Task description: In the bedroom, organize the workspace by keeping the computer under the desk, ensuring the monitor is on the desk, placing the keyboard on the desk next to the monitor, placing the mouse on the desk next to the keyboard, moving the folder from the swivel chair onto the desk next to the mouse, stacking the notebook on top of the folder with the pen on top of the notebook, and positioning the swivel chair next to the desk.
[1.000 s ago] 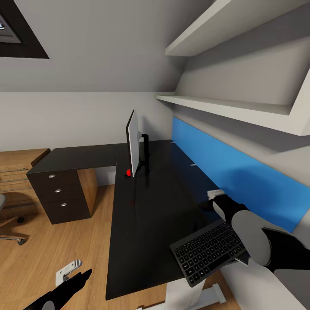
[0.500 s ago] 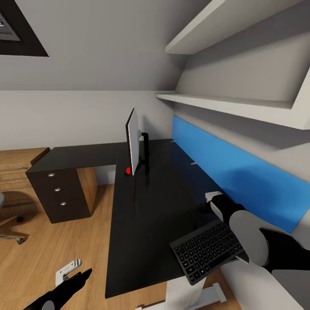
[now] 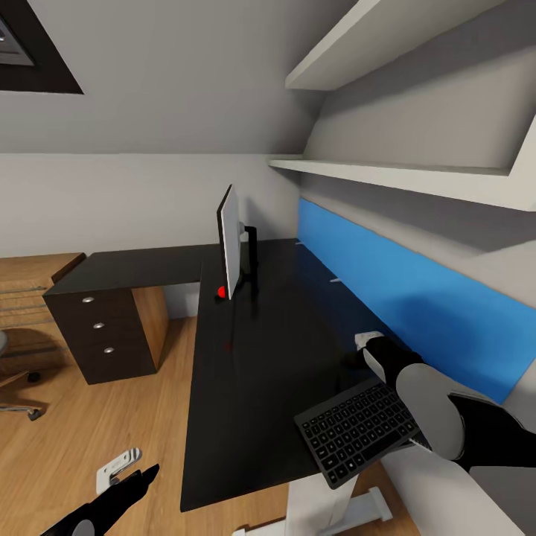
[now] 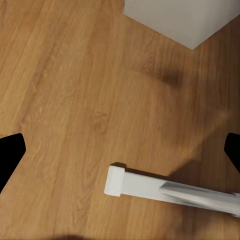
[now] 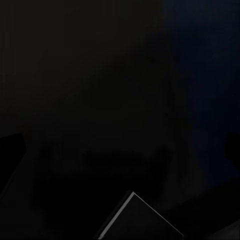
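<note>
The black L-shaped desk (image 3: 253, 357) carries the thin monitor (image 3: 230, 244), seen edge-on on its black stand near the inner corner. Far from it, the dark keyboard (image 3: 356, 432) lies at the desk's near right corner, one end jutting past the edge under my right forearm. My right gripper (image 3: 357, 351) hovers low over the desk top beyond the keyboard; its fingertips (image 5: 10, 150) stand wide apart, open, over the dark surface, with a keyboard corner (image 5: 137, 217) at the frame's edge. My left gripper (image 3: 132, 482) hangs open over the wood floor (image 4: 75, 100). The swivel chair (image 3: 9, 372) peeks in at far left.
A dark three-drawer unit (image 3: 103, 335) closes the desk's left wing, with a low wood cabinet (image 3: 30, 286) behind it. A long blue wall panel (image 3: 402, 298) and white shelves (image 3: 402, 179) run above the desk's right side. A white bar (image 4: 150, 185) and a light grey box corner (image 4: 180, 20) sit on the floor.
The whole picture has drifted slightly, so the camera moved a little. The right arm, the keyboard and the left arm hold their places.
</note>
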Tool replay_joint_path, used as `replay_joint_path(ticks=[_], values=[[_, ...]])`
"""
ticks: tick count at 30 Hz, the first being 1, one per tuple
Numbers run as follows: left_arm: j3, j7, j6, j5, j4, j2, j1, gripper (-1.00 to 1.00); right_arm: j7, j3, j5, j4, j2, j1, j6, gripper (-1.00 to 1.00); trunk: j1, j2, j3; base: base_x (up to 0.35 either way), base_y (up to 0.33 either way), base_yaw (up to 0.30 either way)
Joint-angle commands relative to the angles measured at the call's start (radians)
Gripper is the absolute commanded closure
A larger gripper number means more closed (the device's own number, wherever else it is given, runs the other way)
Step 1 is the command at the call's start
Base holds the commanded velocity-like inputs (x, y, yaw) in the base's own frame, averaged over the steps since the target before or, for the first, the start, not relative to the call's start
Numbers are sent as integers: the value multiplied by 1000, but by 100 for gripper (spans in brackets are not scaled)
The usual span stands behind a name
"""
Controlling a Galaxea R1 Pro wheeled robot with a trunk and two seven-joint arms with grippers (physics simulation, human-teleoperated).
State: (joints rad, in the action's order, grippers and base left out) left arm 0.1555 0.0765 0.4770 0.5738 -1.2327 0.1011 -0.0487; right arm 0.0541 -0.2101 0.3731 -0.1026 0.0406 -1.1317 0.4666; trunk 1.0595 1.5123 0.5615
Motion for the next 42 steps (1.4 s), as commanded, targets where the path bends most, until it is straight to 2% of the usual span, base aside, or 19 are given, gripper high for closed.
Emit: replay_joint_path(ticks=[1,10,37,42], values=[[0,8,5,11,-1,0,0,-100,6,-6,10,-2,0,0,10,-100,0,1,1,0,0,0],[1,7,5,12,-1,0,0,-100,5,-9,10,-3,1,0,37,-100,0,1,1,0,0,0],[1,6,5,11,1,1,0,-100,3,-12,10,24,6,0,40,-100,0,1,1,0,0,0],[1,6,5,12,1,1,0,-100,3,-11,10,32,6,0,39,-100,0,1,1,-162,0,0]])
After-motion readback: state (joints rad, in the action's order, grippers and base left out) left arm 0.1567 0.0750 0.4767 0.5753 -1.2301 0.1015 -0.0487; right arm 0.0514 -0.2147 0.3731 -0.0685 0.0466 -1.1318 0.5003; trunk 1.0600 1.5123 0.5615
